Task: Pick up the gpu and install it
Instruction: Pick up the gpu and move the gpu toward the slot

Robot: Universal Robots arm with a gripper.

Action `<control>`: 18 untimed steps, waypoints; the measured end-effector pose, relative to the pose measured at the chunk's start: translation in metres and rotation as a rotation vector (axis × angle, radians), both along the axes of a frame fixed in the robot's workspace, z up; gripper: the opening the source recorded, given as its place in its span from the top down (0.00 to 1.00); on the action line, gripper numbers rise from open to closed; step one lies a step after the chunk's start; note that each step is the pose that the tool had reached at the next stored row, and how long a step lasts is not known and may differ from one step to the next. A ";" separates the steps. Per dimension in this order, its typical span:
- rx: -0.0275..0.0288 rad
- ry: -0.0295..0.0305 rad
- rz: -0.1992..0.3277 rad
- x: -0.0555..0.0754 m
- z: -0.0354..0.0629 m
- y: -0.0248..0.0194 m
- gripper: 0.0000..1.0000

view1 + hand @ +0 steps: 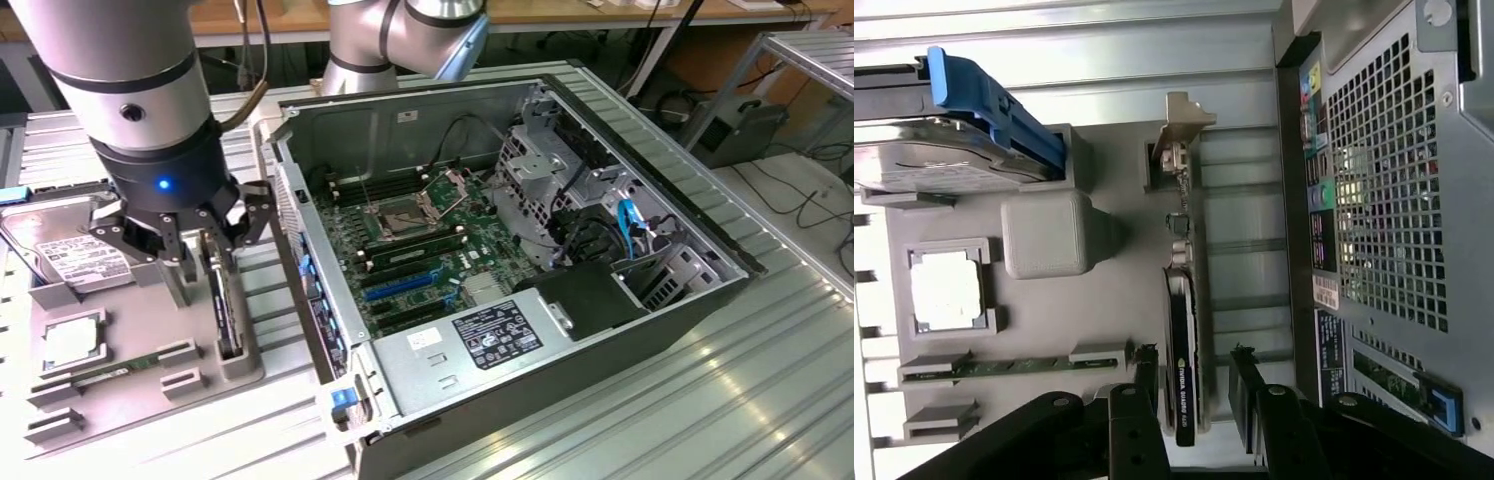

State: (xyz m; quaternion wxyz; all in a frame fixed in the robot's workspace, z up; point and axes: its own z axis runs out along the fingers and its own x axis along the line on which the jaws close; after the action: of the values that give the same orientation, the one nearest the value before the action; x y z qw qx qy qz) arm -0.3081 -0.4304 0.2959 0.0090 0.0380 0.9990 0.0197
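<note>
While the gripper [1191, 368] stands part open, its two dark fingers [1144, 372] flank the gpu [1180, 330] with a gap on each side; nothing is held. The exterior view has the gripper [198, 285] low over the gpu [227, 315].

Location: the gpu stands on its long edge in a slot of the grey parts tray [1124, 270], just beside the open computer case [534, 250]. Its silver bracket [1179, 145] is at the end away from the fingers.

Handling, as judged: light, thin and rigid. The exposed board and edge contacts look fragile, and the smooth black shroud may slip. The soundest hold appears to be across the two flat faces of the dark body, clear of the bracket.

Also in the tray: a hard drive [934, 165] and a RAM stick [1004, 365].
</note>
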 end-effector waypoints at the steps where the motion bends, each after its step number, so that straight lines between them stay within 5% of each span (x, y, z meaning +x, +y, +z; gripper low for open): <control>1: 0.0000 0.0000 0.000 0.000 -0.0018 0.0008 0.58; 9: 0.0000 0.0000 0.000 0.000 -0.0186 0.0078 0.58; 18: 0.0000 0.0000 0.000 0.000 -0.0372 0.0081 0.58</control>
State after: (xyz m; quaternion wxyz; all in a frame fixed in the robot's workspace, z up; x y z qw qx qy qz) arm -0.3084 -0.4222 0.2587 0.0090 0.0380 0.9990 0.0197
